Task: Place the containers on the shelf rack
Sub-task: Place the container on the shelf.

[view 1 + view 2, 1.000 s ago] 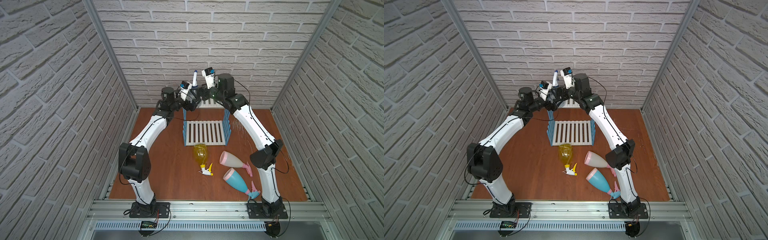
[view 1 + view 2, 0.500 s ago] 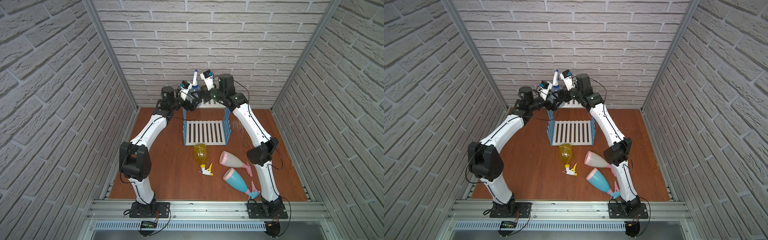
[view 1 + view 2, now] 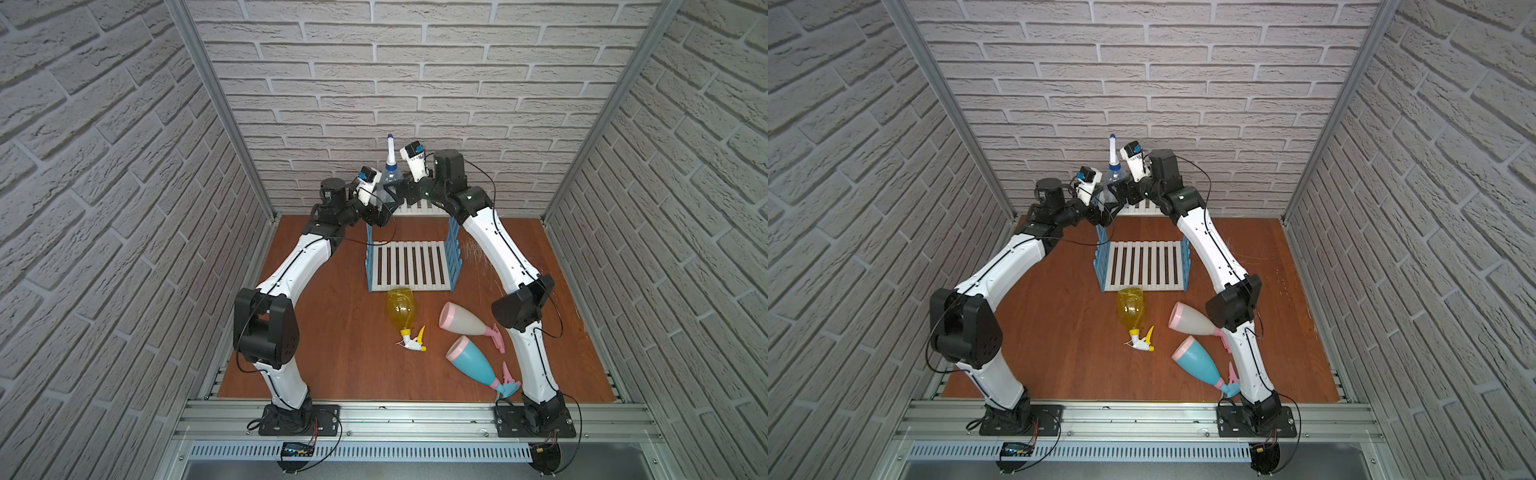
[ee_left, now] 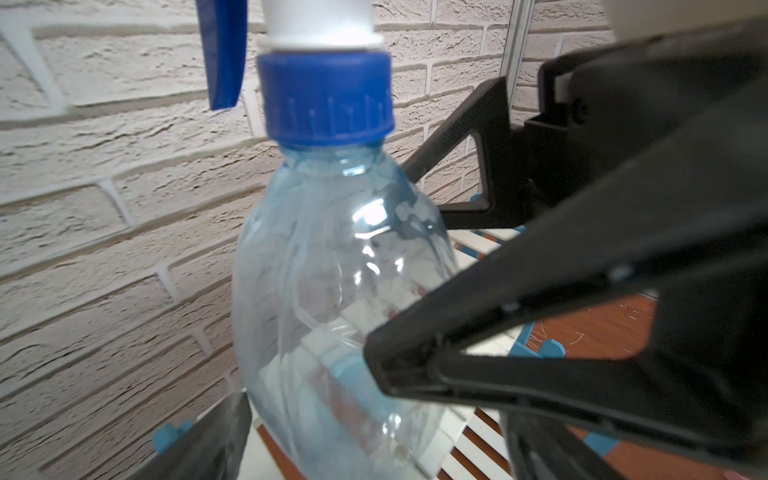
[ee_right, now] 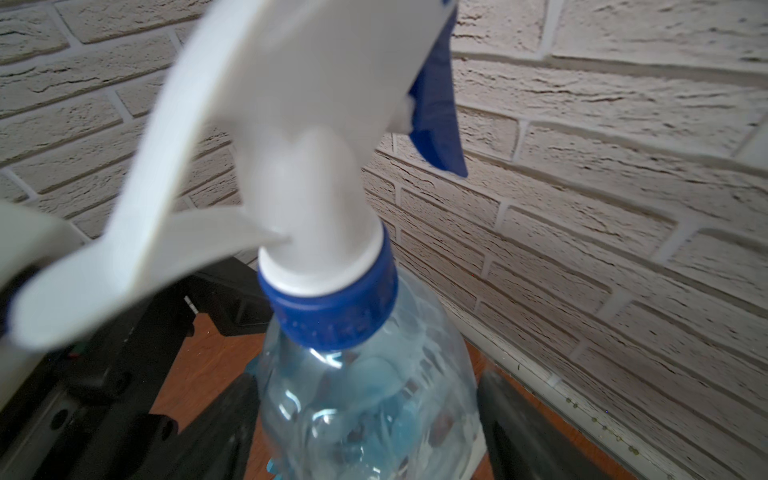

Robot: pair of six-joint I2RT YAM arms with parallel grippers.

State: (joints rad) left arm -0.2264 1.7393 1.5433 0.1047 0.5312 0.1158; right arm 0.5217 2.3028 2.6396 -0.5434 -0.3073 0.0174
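Nearest, caught only in both top views and in neither wrist view: three bottles lying on their sides. Closest to the front rail (image 3: 415, 411), by the right arm's base, the light blue bottle (image 3: 471, 359), pink trigger toward the rail. Just behind it, near but apart, the cream bottle (image 3: 463, 322), pink nozzle end against the right arm. Off toward the middle, the yellow bottle (image 3: 400, 309), base just beside the front edge of the rack (image 3: 409, 264), nozzle pointing frontward. Farthest back, upright on the rack's top shelf at the left arm's end, the clear bottle (image 3: 390, 174) with its blue cap and white trigger head.

Given by the wrist views alone: creased clear plastic, ribs on the cap, white slats under the base.

Underneath it all, a brown wood-grain desk (image 3: 332, 332); closing in three sides, grey brick-pattern walls (image 3: 415, 83).

At the clear bottle, the left end effector (image 4: 307, 378), with fingers spread wide to either side of the belly. Opposite, the right end effector (image 5: 368, 386), likewise spread wide around the same bottle. Cannot tell whether either one presses the plastic or merely flanks it.
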